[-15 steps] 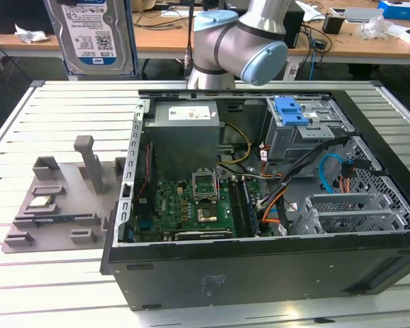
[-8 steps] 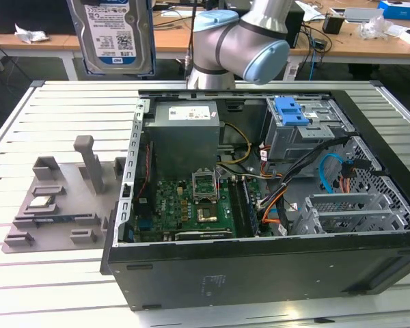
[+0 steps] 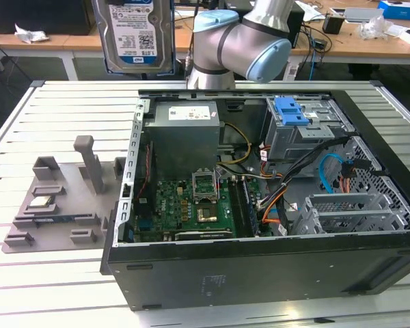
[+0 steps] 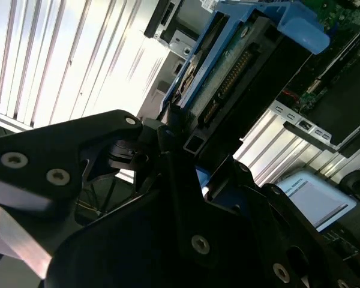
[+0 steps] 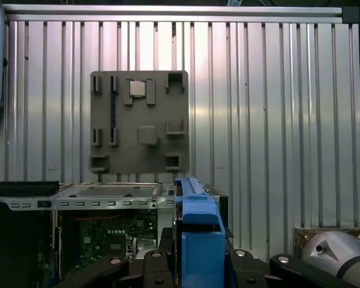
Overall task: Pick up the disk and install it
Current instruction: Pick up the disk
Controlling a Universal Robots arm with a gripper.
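1. Exterior view: the disk (image 3: 138, 34) hangs upright in the air beside the arm (image 3: 242, 44), above the worktop (image 3: 27, 273) and behind the open computer case (image 3: 260, 205).
2. Second wrist view: the claw (image 4: 177, 137) is clamped on the disk's blue-framed end.
3. First wrist view: the disk's blue edge sits between the claw's fingers (image 5: 159, 264), and a grey fixture plate (image 5: 138, 135) lies on the worktop.

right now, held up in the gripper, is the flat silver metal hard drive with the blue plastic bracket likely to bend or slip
Probably stiff: the silver metal hard drive shows no sag in the gripper. Likely heavy for its size, being metal-cased. Its smooth blue plastic bracket might slip a little.
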